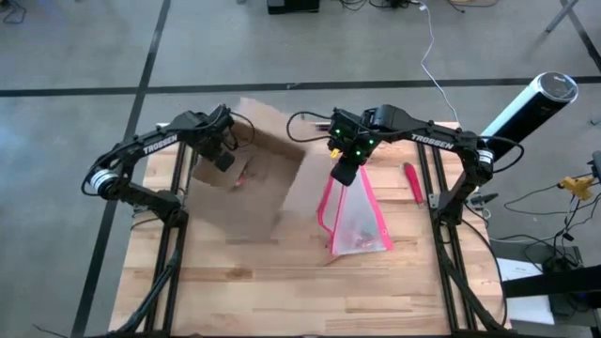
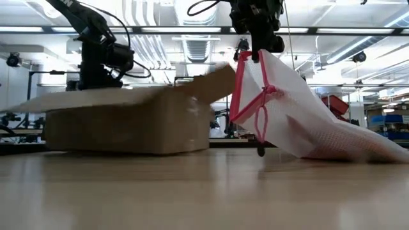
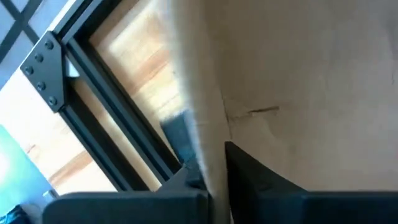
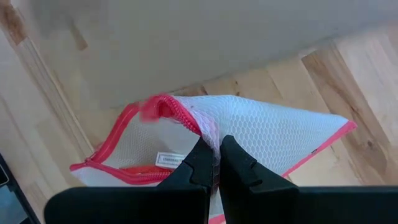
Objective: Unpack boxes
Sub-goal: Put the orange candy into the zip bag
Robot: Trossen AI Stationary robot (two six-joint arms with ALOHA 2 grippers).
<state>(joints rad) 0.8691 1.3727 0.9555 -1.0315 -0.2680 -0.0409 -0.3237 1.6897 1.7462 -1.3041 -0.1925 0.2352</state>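
The brown cardboard box stands open on the left half of the table, one flap slanting up toward the pouch. My left gripper is at the box's far left part, shut on a cardboard panel. My right gripper hangs over the table's middle, shut on the top of a translucent mesh pouch with pink edges. The pouch also shows in the low view, drooping from the gripper down to the table. My left gripper pinches the edge of a cardboard panel between its two fingers, one finger on each face. Whether that panel is a flap or a wall, I cannot tell. The box rests on the table. My right gripper pinches the pouch's top edge beside the pink zip between its two fingers, from above, pointing down. The pouch hangs slanting below the fingers. Its lower end lies on the table toward the right.
A pink stick-like object lies on the table by the right arm's frame. Dark frame bars run along both sides of the table. Bare wood stretches across the near half.
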